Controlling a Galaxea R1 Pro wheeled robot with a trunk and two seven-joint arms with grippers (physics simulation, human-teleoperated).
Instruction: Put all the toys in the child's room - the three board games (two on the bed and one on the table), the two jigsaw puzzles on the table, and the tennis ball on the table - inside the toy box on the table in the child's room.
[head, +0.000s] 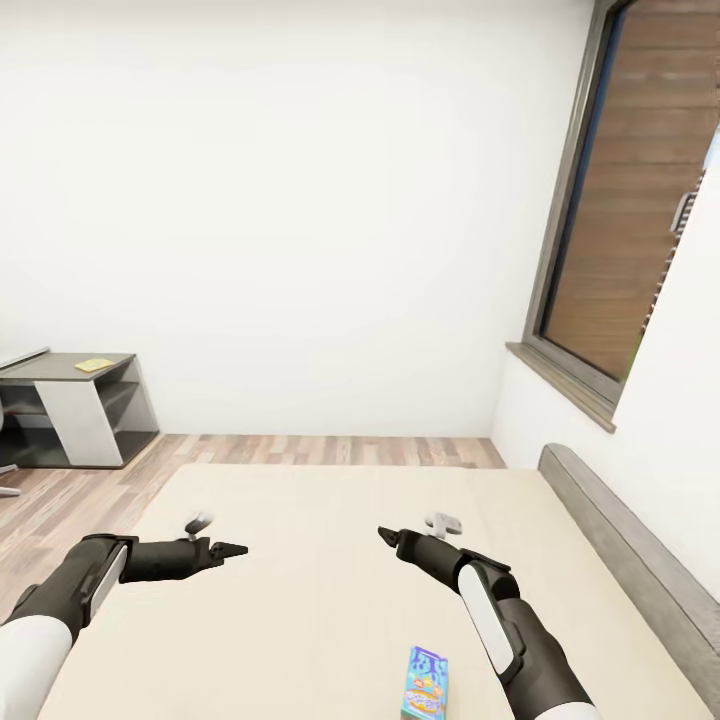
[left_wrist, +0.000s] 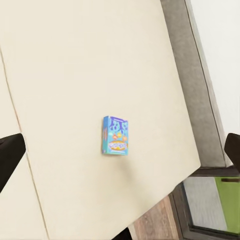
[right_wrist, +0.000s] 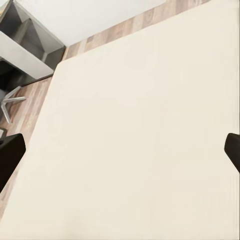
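**Over the bed, lining up for the small blue board game**

I stand at the bed (head: 330, 590) with both arms held out above the beige mattress. The small blue board game (head: 425, 684) lies flat on it, close in front of me and just beside my right forearm; in my left wrist view the same box sits alone on the mattress, not far from the grey headboard (head: 640, 560). My left gripper (head: 228, 549) hangs over bare mattress, well apart from the box, and holds nothing. In the left wrist view its two dark fingertips (left_wrist: 10, 152) stand far apart at the frame's edges, so I read it as spread wide. My right gripper (head: 385, 535) is likewise empty and wide, its fingertips (right_wrist: 10, 155) parted over plain mattress.

To do this step well, I judge the right arm must draw back toward me, since the box lies behind that gripper's tips. A thin flat box on a soft surface is hard to pinch from above; I would come down on a long edge and press lightly into the mattress.

The lid shows busy cartoon print with large pale lettering near one end, too small to read. Far off by the wall, a yellow flat piece (head: 94, 365) lies on the dark grey unit (head: 70, 410).
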